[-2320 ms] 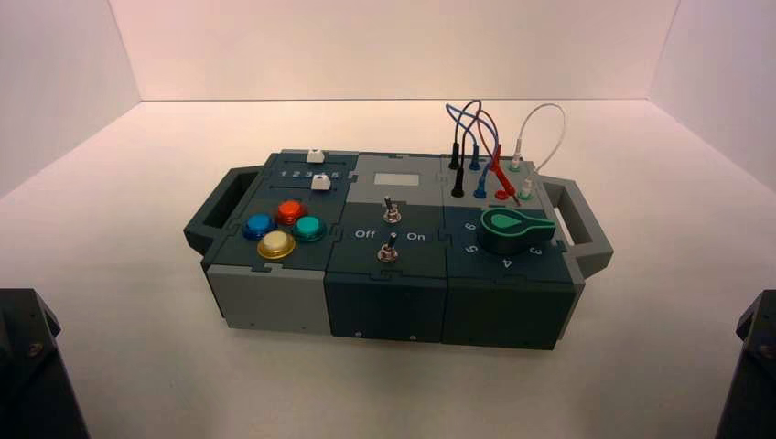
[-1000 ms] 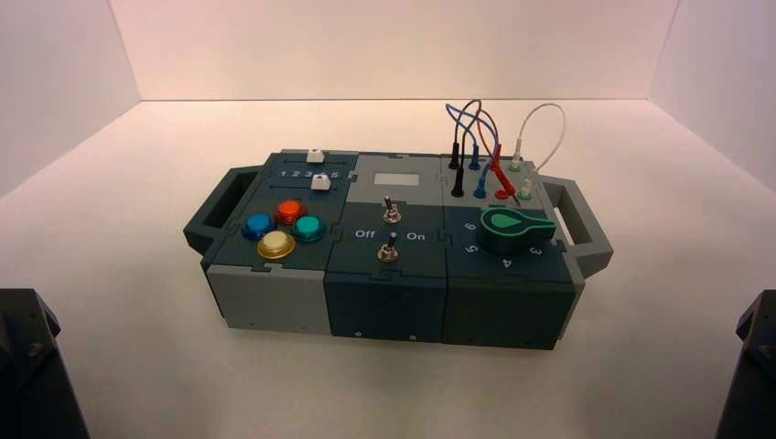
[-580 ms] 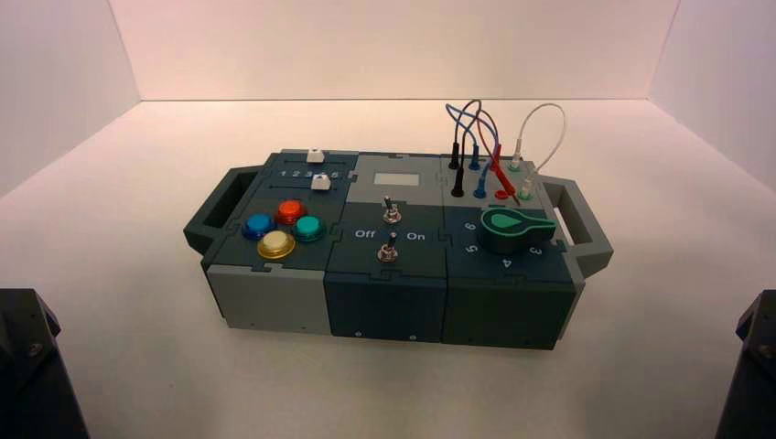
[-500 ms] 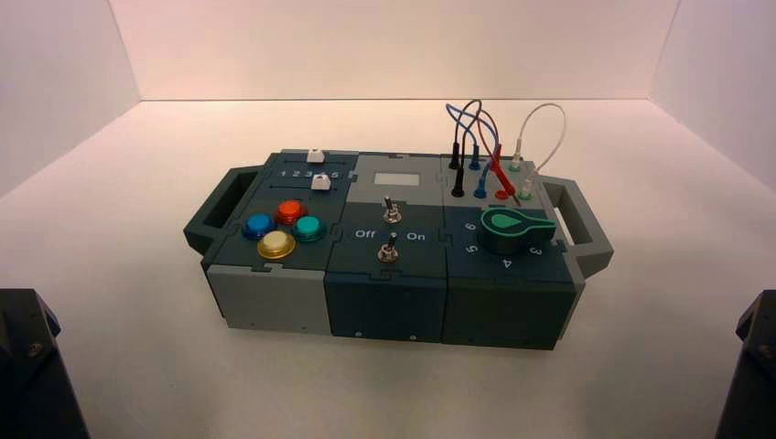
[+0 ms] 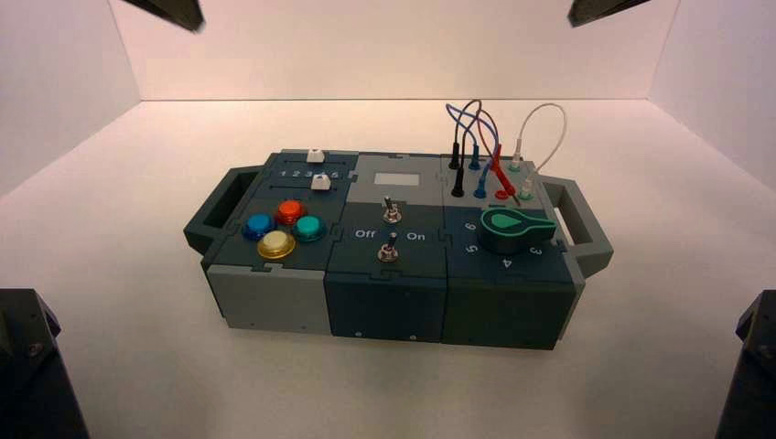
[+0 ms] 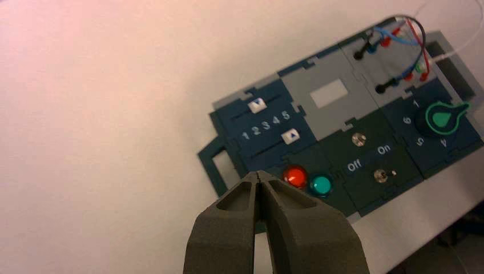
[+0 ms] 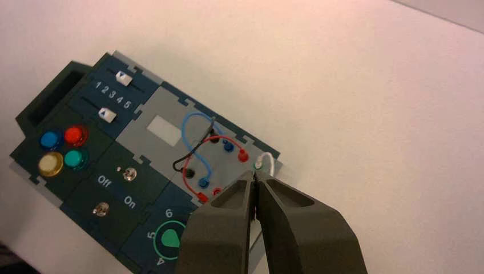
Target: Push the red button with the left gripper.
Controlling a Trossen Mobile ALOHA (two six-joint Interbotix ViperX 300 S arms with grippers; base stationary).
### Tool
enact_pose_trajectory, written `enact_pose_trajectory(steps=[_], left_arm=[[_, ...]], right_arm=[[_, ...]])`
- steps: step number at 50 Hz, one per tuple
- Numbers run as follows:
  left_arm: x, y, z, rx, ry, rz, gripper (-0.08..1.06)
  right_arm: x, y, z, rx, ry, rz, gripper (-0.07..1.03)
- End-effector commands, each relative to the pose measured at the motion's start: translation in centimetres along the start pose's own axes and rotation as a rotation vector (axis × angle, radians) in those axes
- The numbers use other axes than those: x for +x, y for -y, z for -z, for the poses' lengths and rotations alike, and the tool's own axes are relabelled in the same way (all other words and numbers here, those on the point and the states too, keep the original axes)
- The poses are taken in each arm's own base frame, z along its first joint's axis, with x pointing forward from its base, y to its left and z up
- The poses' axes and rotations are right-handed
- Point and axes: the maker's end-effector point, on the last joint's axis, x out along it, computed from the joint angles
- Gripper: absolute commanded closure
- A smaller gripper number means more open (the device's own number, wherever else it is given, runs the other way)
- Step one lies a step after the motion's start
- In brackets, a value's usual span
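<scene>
The red button (image 5: 290,211) is a small orange-red dome at the far side of a cluster of coloured buttons on the left part of the box (image 5: 384,302). It also shows in the left wrist view (image 6: 295,176) and the right wrist view (image 7: 75,135). My left gripper (image 6: 259,174) is shut and empty, high above the table, its tips lined up just beside the red button in its own view. In the high view only a dark part of it (image 5: 174,11) shows at the top left. My right gripper (image 7: 254,176) is shut and empty, high above the wire sockets.
Blue (image 5: 259,225), yellow (image 5: 275,244) and teal (image 5: 309,228) buttons surround the red one. Two white sliders (image 5: 319,183) lie behind them, two toggle switches (image 5: 391,213) stand in the middle, and a green knob (image 5: 509,229) and plugged wires (image 5: 485,155) are on the right. Dark arm bases (image 5: 27,366) flank the front.
Dark gripper parts have appeared at the top left and top right corners of the high view. The box and its parts have not moved.
</scene>
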Motion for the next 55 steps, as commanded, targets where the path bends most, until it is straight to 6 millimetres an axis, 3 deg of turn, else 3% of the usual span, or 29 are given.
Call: enact_pose_trajectory(steps=[1, 17, 40, 55], left_arm=[[0.5, 0.7, -0.8, 0.009, 0.013, 0.017, 1.01], [2.6, 1.6, -0.5, -0.018, -0.033, 0.044, 1.01], [5.8, 2.7, 1.9, -0.065, -0.123, 0.084, 1.01], [8.1, 4.9, 3.4, -0.027, -0.233, 0.121, 1.01]], right_arm=[[-0.1, -0.8, -1.6, -0.022, 0.027, -0.02, 0.98], [0.4, -3.2, -2.0, -0.088, 0.017, -0.078, 0.98], [0.1, -6.7, -1.9, -0.163, 0.032, -0.164, 0.98], [-0.1, -7.2, -1.7, -0.176, 0.039, -0.179, 0.98]])
